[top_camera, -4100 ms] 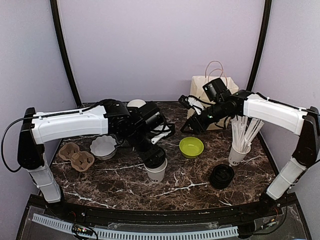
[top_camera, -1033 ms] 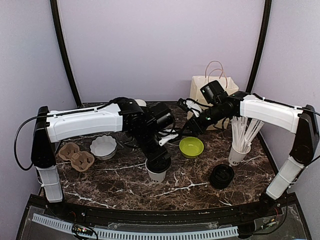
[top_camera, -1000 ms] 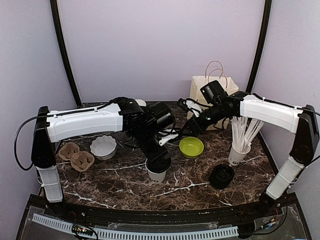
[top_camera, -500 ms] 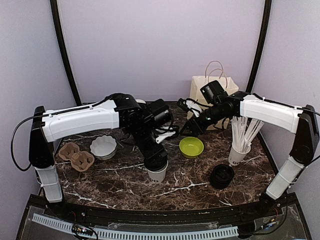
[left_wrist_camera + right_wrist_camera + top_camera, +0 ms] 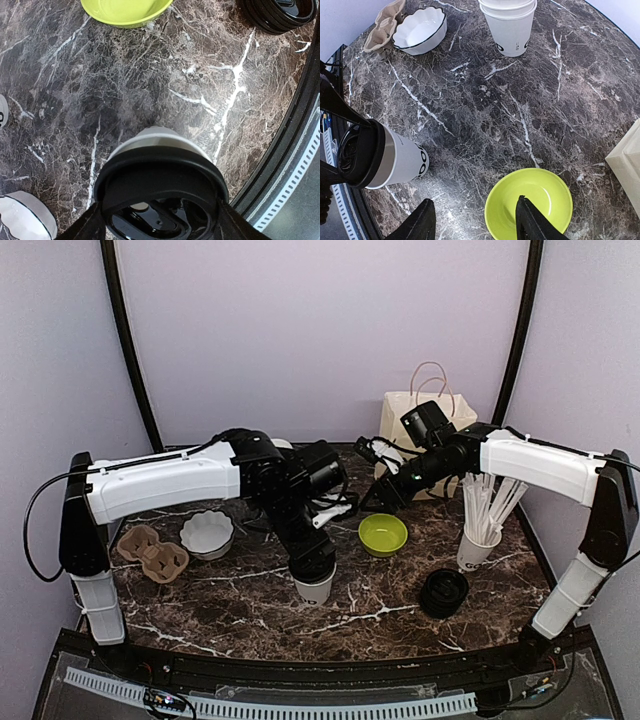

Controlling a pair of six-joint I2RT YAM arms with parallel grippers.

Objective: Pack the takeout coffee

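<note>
One takeout coffee cup (image 5: 314, 588), white with dark lettering, stands upright near the table's front middle. A black lid (image 5: 160, 195) sits on its rim. My left gripper (image 5: 312, 568) reaches down from above, its two fingers pressed against opposite sides of the lid. In the right wrist view the same cup (image 5: 402, 160) shows at the left with the lid (image 5: 357, 152) on top. My right gripper (image 5: 375, 498) hovers open over the table beside the lime-green bowl (image 5: 529, 204), nothing between its fingers.
A stack of black lids (image 5: 443, 592) lies front right, next to a white cup full of sticks (image 5: 478, 540). A paper bag (image 5: 425, 430) stands at the back right. A cardboard carrier (image 5: 152, 551) and a white fluted bowl (image 5: 207, 532) sit left; stacked white cups (image 5: 510, 25) behind.
The left arm's upper links have shifted slightly left while its gripper stays on the cup's lid. The right arm has not moved in the last second.
</note>
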